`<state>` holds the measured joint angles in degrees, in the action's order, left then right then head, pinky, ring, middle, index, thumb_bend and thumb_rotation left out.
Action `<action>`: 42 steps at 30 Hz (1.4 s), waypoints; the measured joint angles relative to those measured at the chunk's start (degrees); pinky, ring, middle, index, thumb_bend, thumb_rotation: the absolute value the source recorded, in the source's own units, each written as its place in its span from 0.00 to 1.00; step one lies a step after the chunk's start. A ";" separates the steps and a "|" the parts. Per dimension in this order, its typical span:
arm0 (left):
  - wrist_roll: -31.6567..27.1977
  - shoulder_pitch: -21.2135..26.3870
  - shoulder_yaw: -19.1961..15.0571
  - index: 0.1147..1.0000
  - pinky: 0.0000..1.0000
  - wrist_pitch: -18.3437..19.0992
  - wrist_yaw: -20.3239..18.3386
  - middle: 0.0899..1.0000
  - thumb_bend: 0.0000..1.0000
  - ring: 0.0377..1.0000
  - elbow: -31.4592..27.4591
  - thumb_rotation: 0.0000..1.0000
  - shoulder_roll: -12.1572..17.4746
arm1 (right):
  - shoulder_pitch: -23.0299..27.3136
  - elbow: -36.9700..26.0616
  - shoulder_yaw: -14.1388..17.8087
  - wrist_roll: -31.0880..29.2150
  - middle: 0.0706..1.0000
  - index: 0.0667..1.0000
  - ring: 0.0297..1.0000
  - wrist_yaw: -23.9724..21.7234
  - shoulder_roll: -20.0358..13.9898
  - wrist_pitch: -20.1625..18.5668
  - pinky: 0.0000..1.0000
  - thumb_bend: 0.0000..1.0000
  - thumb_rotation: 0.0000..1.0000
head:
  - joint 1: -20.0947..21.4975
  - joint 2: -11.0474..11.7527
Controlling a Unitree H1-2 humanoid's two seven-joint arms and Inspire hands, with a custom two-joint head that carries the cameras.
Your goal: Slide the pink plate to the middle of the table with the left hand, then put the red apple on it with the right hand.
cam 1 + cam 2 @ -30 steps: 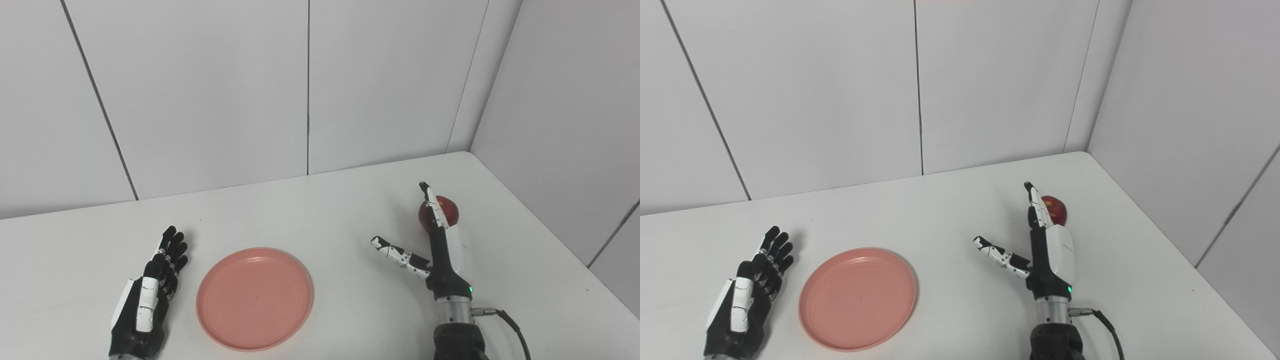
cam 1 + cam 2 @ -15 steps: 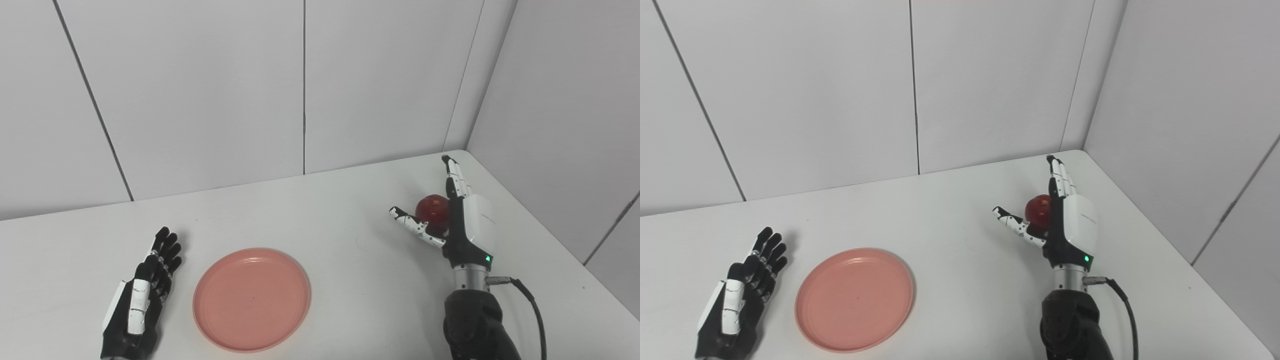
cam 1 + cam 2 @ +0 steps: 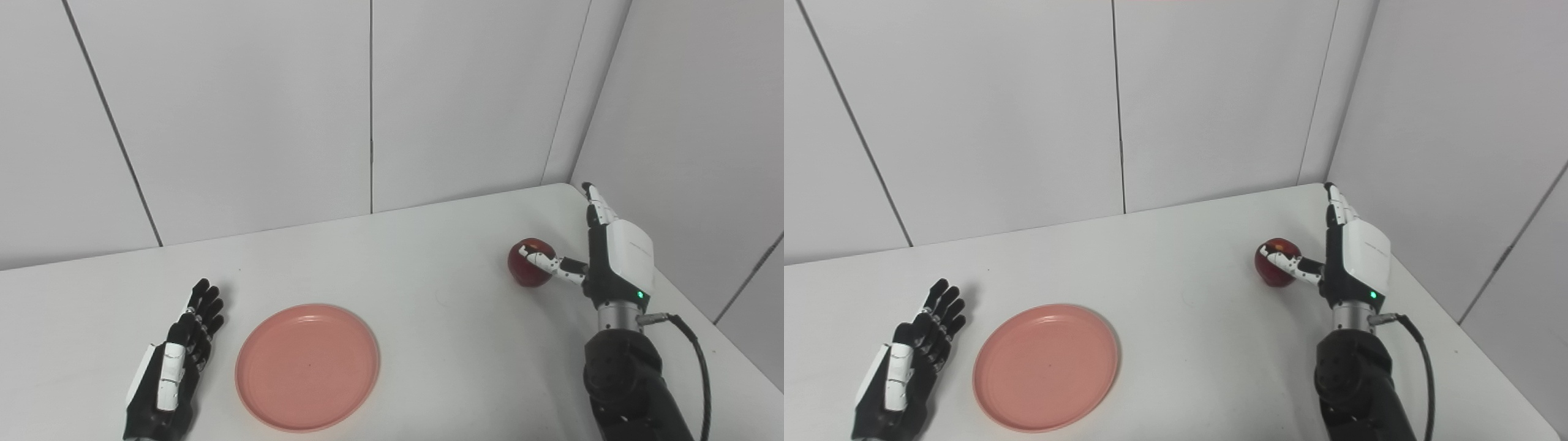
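Right hand: your right hand (image 3: 615,260) is standing edge-up near the counter's far right corner, just right of the red apple (image 3: 528,264).
Right fingers: the fingers (image 3: 595,201) are pointing straight toward the back wall, pressed side by side and uncurled; the thumb (image 3: 549,262) is reaching left across the apple's near side. You are holding nothing here: the hand is spread, and whether the thumb is actually touching the fruit cannot be told.
Red apple: it is sitting on the counter (image 3: 441,263) at the right, well apart from the pink plate (image 3: 307,366), with its shadow lying directly under it.
Pink plate: it is lying flat near the front edge, left of the counter's middle, and carrying nothing.
Left hand: your left hand (image 3: 174,367) is resting edge-up on the counter just left of the plate, not touching its rim.
Left fingers: the fingers (image 3: 205,303) are lying extended and slightly fanned, pointing away from you, gripping nothing.
Right arm: the black forearm (image 3: 625,383) is coming in from the bottom right, with a cable (image 3: 692,343) looping off the wrist and a green light glowing at the hand's base.
Surroundings: plain white wall panels (image 3: 245,110) are enclosing the counter at the back and right.
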<state>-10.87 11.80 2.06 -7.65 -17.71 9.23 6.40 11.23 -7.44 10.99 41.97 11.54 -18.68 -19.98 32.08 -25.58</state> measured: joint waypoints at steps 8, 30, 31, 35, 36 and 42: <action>-0.01 -0.14 -0.03 1.00 1.00 -0.01 0.00 1.00 0.73 1.00 -0.32 1.00 -0.05 | 0.70 -0.05 -2.00 -0.64 0.92 0.92 0.90 -6.78 -0.86 -5.07 0.82 1.00 0.44 | -0.09 -0.17; 0.17 -0.60 0.04 1.00 1.00 -0.01 0.00 1.00 0.76 1.00 -0.90 1.00 0.00 | 1.38 4.66 -5.52 -3.16 0.92 0.93 0.89 -9.91 -1.47 -6.58 0.80 1.00 0.41 | -0.17 -0.26; 0.17 -0.64 0.04 1.00 1.00 -0.01 0.00 1.00 0.76 1.00 -0.97 1.00 0.00 | 1.46 5.22 -5.66 -3.24 0.92 0.93 0.89 -9.84 -1.47 -6.57 0.80 1.00 0.41 | -0.26 -0.26; 0.17 -0.95 0.07 1.00 1.00 -0.01 0.00 1.00 0.77 1.00 -1.37 1.00 0.01 | 1.84 7.49 -5.93 -4.37 0.92 0.92 0.89 -8.84 -1.39 -6.54 0.79 1.00 0.39 | -0.09 -0.26; 0.17 -1.03 0.08 1.00 1.00 -0.01 0.00 1.00 0.77 1.00 -1.44 1.00 0.05 | 1.94 7.70 -6.17 -4.39 0.91 0.92 0.88 -8.48 -1.39 -6.51 0.79 0.99 0.38 | -0.17 -0.44; 0.15 -1.47 0.31 1.00 1.00 0.00 -0.01 1.00 0.77 1.00 -2.03 1.00 0.24 | 3.21 9.96 -7.25 -5.24 0.91 0.91 0.88 -6.89 -1.39 -6.17 0.78 0.96 0.31 | -0.18 -0.79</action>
<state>-10.72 10.33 2.37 -7.65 -17.72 7.20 6.64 14.43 2.52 3.74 36.73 4.65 -20.07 -26.14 31.90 -26.37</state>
